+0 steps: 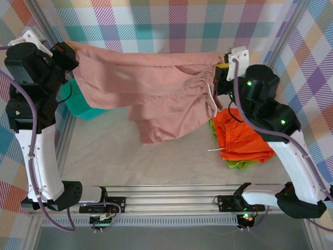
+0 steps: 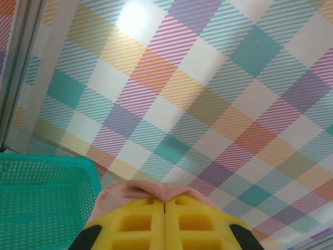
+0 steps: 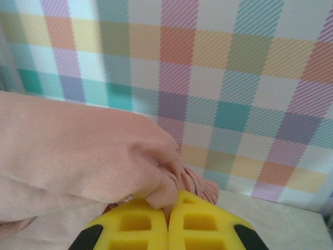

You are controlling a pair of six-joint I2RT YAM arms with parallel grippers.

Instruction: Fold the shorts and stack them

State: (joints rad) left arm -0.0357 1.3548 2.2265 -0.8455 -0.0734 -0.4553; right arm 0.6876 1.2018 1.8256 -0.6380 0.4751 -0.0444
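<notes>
Two pairs seem done (neatly or not is hard to tell), piled at the right of the table (image 1: 114, 156): the orange shorts (image 1: 242, 138) lie on the green shorts (image 1: 240, 164), of which only an edge peeks out. The pink shorts (image 1: 151, 88) hang stretched in the air between the arms. The left tool (image 2: 164, 200) is clamped on one end and the right tool (image 3: 169, 200) on the gathered waist. What is left, I judge, is to fold this last pair and stack it on the pile.

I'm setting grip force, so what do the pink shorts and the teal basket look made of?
The pink shorts look like thin, soft cloth with a matte finish: they sag, drape and gather into fine pleats at the waist. The teal basket is probably moulded plastic, faintly glossy: stiff walls pierced by a regular grid of small holes.
</notes>
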